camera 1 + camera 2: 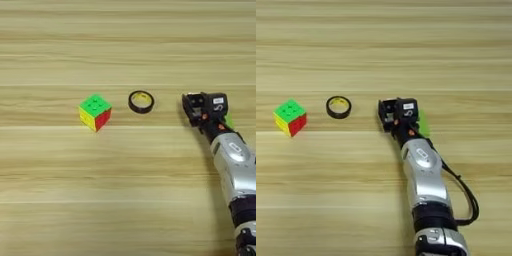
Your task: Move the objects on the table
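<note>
The multicoloured puzzle cube (pixel 95 112) (pixel 290 117) stands on the table (pixel 125 45) left of centre, green face up, with red and yellow sides towards me. My right gripper (pixel 194 107) (pixel 387 113) hovers low over the table, well to the right of the cube and beyond the tape ring. A sliver of the flat light-green block (pixel 229 121) (pixel 424 124) shows just behind the gripper's right side, mostly hidden by it. The small white cube is not visible.
A black tape ring (pixel 141 101) (pixel 338 107) lies flat between the cube and the gripper, a short way left of the gripper. My silver forearm (pixel 423 175) runs from the bottom edge up to the gripper, with a black cable looping beside it.
</note>
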### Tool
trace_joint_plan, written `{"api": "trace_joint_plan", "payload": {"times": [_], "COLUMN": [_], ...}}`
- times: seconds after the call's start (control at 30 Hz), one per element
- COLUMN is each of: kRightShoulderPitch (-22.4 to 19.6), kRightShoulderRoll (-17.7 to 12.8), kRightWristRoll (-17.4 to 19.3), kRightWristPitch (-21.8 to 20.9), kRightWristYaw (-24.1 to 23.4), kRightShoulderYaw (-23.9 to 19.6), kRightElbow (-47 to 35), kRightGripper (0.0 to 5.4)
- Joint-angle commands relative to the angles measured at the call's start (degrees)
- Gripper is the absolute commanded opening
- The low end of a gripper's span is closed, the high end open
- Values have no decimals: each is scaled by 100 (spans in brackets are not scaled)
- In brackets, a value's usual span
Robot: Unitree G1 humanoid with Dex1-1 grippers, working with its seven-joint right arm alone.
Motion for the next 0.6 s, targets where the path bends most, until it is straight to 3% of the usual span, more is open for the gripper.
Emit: {"api": "trace_joint_plan", "payload": {"times": [0.03,0.43,0.47,0.6], "kRightShoulderPitch": [-665,-981,-1000,-1043], "kRightShoulderRoll": [-225,-248,-245,-240], "kRightWristRoll": [71,70,58,44], "kRightWristPitch": [-322,-588,-598,-630], "kRightWristYaw": [-80,-32,-47,-83], "kRightShoulderYaw": [-113,-87,-82,-76], "kRightElbow": [171,908,976,1100], "kRightGripper": [247,247,283,322]}}
